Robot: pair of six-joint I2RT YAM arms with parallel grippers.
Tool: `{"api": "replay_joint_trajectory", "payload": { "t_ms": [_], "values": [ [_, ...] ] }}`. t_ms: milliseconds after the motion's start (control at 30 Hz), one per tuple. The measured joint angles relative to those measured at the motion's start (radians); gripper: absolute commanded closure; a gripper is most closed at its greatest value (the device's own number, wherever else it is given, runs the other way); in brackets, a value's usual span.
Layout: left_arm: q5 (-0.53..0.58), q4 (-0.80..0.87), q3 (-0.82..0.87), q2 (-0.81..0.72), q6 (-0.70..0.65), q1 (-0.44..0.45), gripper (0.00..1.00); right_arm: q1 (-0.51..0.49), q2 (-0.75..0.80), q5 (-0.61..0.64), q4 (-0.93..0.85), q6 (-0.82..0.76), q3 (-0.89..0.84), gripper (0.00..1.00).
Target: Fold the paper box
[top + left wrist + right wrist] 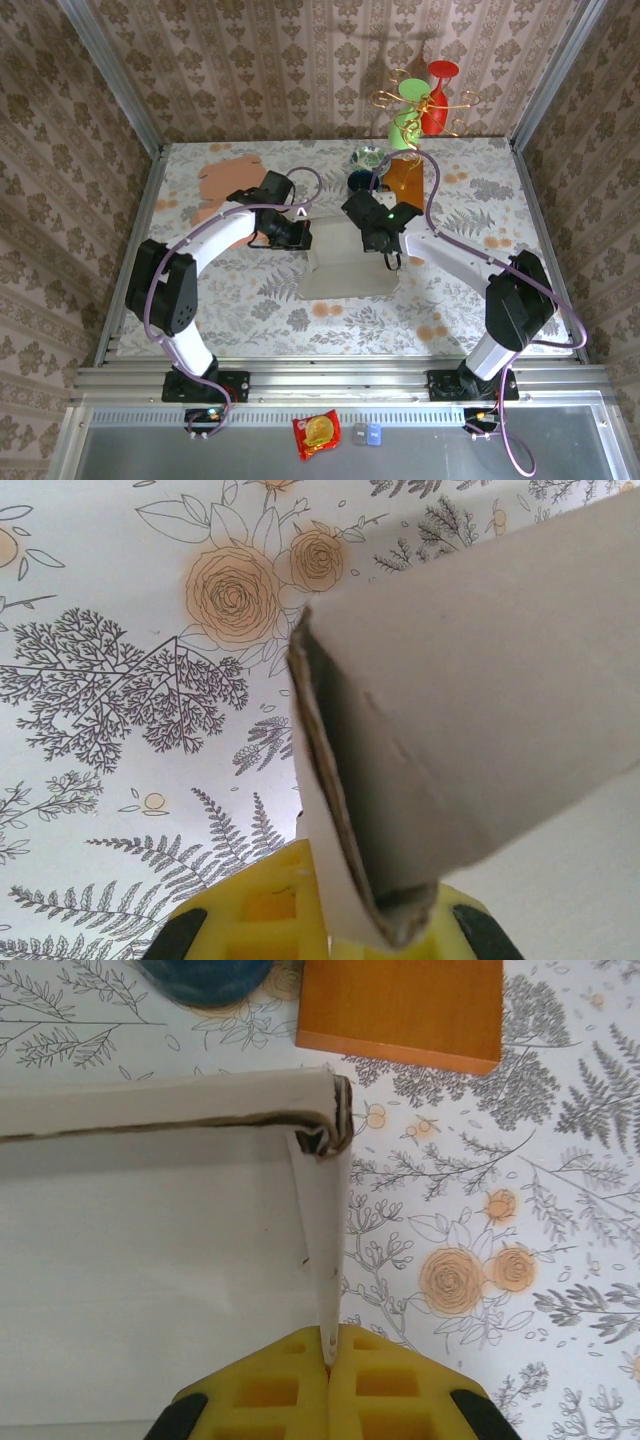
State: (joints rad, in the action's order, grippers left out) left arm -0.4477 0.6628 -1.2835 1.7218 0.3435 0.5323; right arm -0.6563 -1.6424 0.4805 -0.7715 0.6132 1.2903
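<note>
The paper box (345,268) is pale grey-white card lying partly folded in the middle of the flowered table. My left gripper (302,236) is at its far left corner. In the left wrist view the yellow fingers (260,910) are shut on a doubled-over wall of the box (470,680), which rises slanting from the left gripper (350,925). My right gripper (388,255) is at the box's right side. Its yellow fingers (270,1390) are shut on a thin upright side flap (325,1240) of the box (150,1260), pinched at the right gripper (330,1350).
An orange block (405,178) and a dark blue bowl (360,181) lie just behind the right gripper, with a glass dish (368,157) further back. A wire stand with green and red cups (420,100) is at the back. A flat tan card cut-out (225,180) lies at back left.
</note>
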Motion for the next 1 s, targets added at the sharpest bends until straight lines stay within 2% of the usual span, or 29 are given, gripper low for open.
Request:
{"api": "replay_joint_trajectory", "payload": {
  "t_ms": [233,367,533,733,1000],
  "values": [
    [0.000,0.002,0.000,0.000,-0.004,0.008,1.00,0.044,0.014,-0.062,0.038,-0.014,-0.037,0.77],
    [0.000,0.000,0.000,0.000,-0.004,0.013,1.00,0.058,0.019,-0.078,0.051,-0.016,-0.037,0.76],
    [0.000,0.000,0.000,0.000,-0.004,0.017,1.00,0.069,0.019,-0.085,0.059,-0.031,-0.037,0.90],
    [0.000,-0.005,0.000,0.000,-0.005,0.017,1.00,0.071,0.018,-0.075,0.054,-0.037,-0.037,1.00],
    [-0.001,-0.013,0.000,0.000,-0.004,0.024,1.00,0.022,-0.063,0.065,-0.091,0.029,0.067,1.00]
  ]
}}
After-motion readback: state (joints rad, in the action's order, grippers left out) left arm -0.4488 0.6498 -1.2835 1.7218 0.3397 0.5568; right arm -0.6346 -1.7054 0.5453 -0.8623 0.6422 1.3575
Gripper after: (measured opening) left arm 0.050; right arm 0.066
